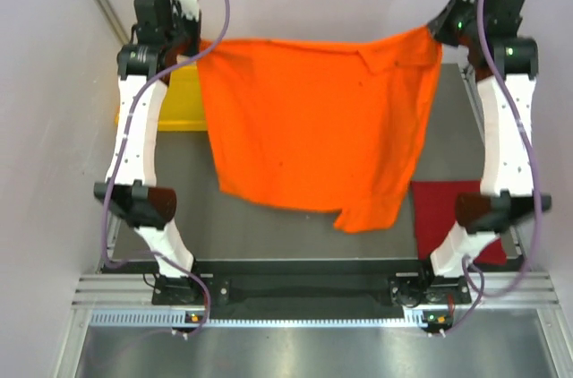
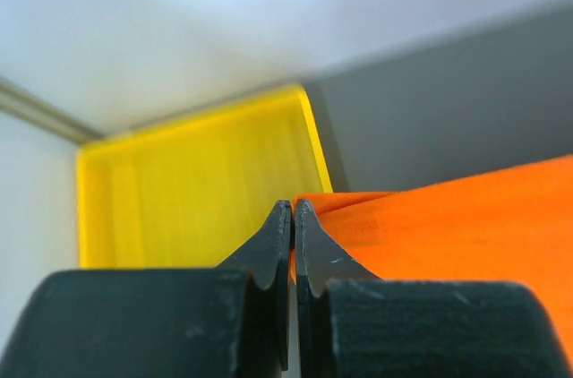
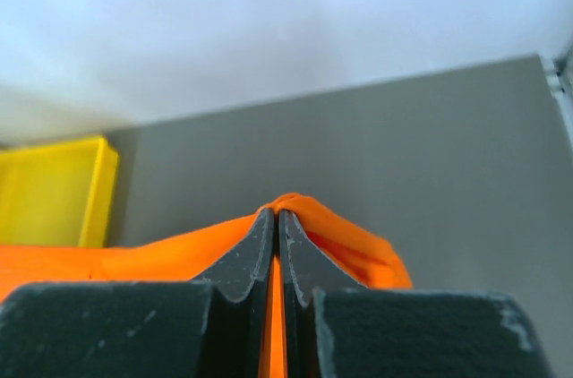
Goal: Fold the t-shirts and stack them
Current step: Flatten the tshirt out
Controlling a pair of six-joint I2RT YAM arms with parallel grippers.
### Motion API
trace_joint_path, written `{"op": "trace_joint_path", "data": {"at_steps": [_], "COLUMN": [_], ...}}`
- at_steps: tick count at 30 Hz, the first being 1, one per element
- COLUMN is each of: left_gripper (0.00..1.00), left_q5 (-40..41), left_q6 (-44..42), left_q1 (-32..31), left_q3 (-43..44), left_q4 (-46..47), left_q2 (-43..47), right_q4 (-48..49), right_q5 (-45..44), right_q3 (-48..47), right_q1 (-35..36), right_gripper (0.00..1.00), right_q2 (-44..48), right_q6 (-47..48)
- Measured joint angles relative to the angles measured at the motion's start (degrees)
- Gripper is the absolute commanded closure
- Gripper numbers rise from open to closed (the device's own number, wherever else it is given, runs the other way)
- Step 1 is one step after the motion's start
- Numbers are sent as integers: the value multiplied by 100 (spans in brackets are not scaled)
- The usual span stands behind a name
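The bright orange t-shirt (image 1: pixel 313 123) hangs spread out between both arms above the table. My left gripper (image 1: pixel 199 45) is shut on its top left corner, and in the left wrist view orange cloth (image 2: pixel 448 226) runs off to the right of the closed left gripper (image 2: pixel 293 208). At the far right my right gripper (image 1: pixel 436 30) is shut on the top right corner, with the orange cloth (image 3: pixel 349 235) bunched over the tip of the right gripper (image 3: pixel 275 212). The dark red t-shirt (image 1: pixel 439 212) lies flat at the near right, partly under the right arm.
A yellow plastic tray (image 1: pixel 179 105) sits at the far left of the table, behind the hanging shirt; it also shows as the yellow tray (image 2: pixel 179 199) and the tray (image 3: pixel 49 190) in the wrist views. Grey table surface (image 1: pixel 192 208) shows below the shirt.
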State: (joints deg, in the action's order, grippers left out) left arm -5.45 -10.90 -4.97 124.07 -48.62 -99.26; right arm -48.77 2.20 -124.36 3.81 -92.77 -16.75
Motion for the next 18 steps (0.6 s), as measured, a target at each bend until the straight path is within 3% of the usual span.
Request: {"op": "trace_joint_path", "data": {"at_steps": [4, 10, 14, 18], "left_gripper": [100, 100, 100, 100], "left_q5": [446, 614, 367, 55], "left_q6": [254, 341, 282, 146], "left_q1": [-4, -44, -74, -68], "left_q3": [1191, 1469, 431, -1502], "left_q4": [737, 1587, 2186, 2511], "left_q2": [-918, -1012, -448, 494], "right_q4": [448, 1298, 1687, 2162], "right_q5": [817, 1665, 1958, 2111], "right_q3": [-1117, -1193, -623, 1563], "right_q1": [-601, -1279, -1528, -1556], "right_gripper": [100, 100, 100, 100], "right_q2": [-1180, -1102, -444, 949], "right_q6": [-444, -1156, -1222, -1069]}}
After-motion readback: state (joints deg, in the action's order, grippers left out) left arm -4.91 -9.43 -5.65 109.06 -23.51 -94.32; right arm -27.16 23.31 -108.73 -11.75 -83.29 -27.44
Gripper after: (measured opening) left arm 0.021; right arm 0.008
